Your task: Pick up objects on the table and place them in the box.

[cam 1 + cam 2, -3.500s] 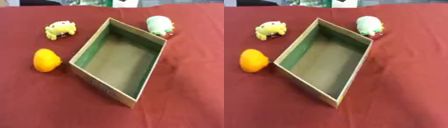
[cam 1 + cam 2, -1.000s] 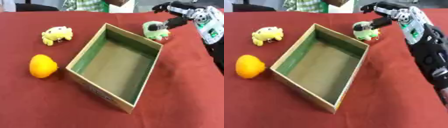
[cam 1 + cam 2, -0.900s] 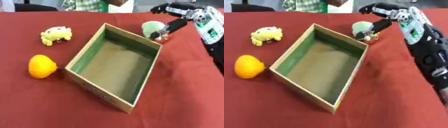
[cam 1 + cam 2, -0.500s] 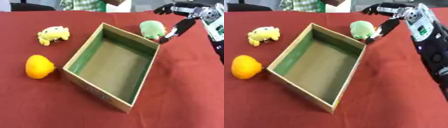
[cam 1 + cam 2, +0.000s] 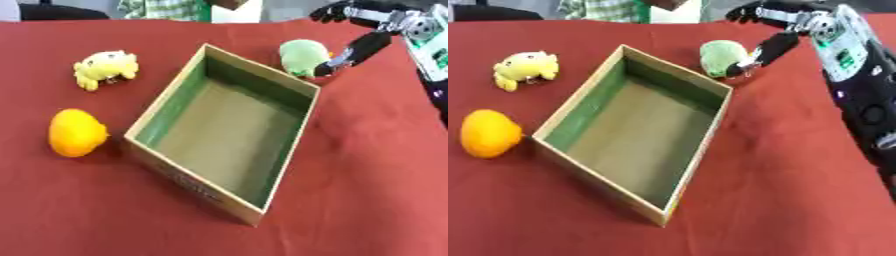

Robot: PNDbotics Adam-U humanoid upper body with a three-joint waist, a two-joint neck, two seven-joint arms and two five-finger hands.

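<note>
since a second ago the right hand (image 5: 773, 30) has spread out, fingers above the green toy (image 5: 303, 56), thumb against its near side. not gripping it. toy on the red cloth (image 5: 367, 165), just behind the box (image 5: 223, 132) near its right corner. yellow toy (image 5: 104, 68) and orange ball (image 5: 76, 133) well left of the hand, past the box.

The right hand (image 5: 773, 22) is blurring at the upper right of the frame, its fingers indistinct; its thumb is hiding the green toy's (image 5: 302, 56) right side.
</note>
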